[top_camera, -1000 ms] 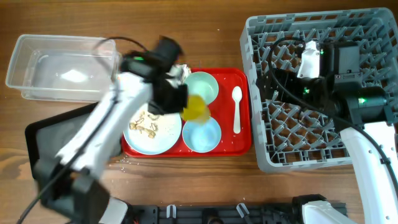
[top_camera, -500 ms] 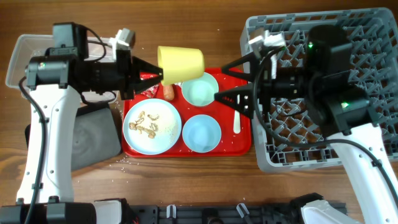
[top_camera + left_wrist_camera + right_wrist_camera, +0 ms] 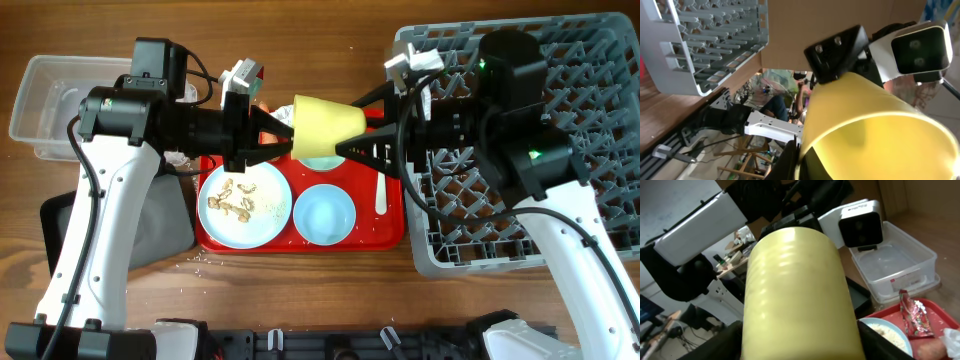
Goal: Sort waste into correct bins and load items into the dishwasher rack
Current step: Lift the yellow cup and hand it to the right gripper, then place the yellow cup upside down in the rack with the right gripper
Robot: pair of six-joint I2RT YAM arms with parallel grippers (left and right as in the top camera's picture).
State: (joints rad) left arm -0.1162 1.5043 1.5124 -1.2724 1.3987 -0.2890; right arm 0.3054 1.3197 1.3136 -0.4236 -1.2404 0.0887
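From overhead we judge the step in hand to be a handover. The yellow cup (image 3: 322,125) lies on its side in the air at the upper middle of the frame, above the top edge of the red tray (image 3: 300,245). The left gripper (image 3: 285,137) is at its left end and the right gripper (image 3: 348,128) at its right. As we read it, the next move calls for the right gripper to clamp firmly before the left lets go, then a swing to the dishwasher rack (image 3: 590,60) at the right of the frame. In the left wrist view the cup's open mouth fills the lower right, smooth and glossy, with nothing showing inside. One dark finger (image 3: 791,162) sits at its rim at the lower middle, so we take the left gripper to be pinching the cup's wall. In the right wrist view the cup's side wall fills the centre and the jaws stand wide to either side along the bottom edge. We cannot tell whether they press on it.
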